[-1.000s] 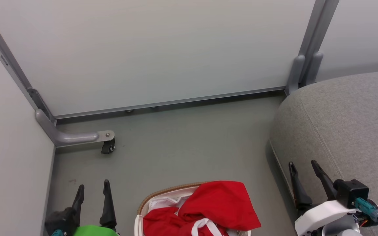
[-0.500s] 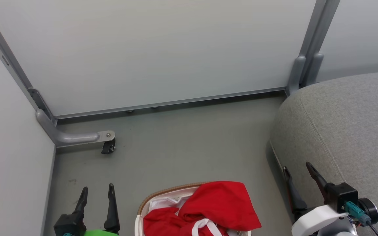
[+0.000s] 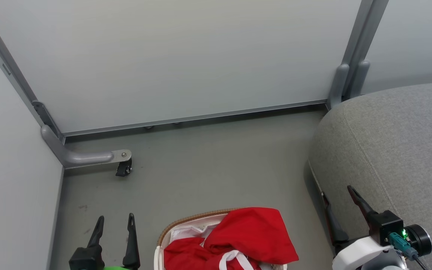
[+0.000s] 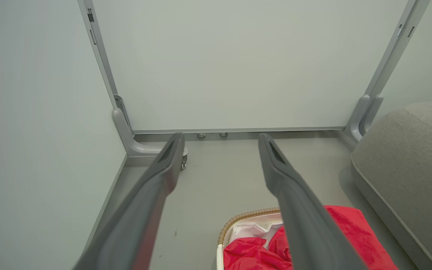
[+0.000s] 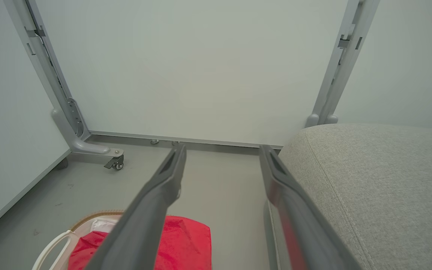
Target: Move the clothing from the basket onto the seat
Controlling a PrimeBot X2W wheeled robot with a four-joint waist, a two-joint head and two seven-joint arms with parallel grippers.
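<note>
Red clothing (image 3: 238, 240) lies heaped in the wicker-rimmed basket (image 3: 186, 220), a fold spilling over its rim; left gripper (image 3: 115, 216) left of the basket, right gripper (image 3: 336, 191) right of it by the grey seat (image 3: 396, 150); both gape empty, seemingly readied for reaching in.

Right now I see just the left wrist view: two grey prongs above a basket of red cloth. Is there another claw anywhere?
Observer: Yes. The head view shows the right gripper, open and empty, by the rounded edge of the seat.
Operator: Is the red cloth plain?
Observer: No. The head view shows a white trim band looped on the clothing.
</note>
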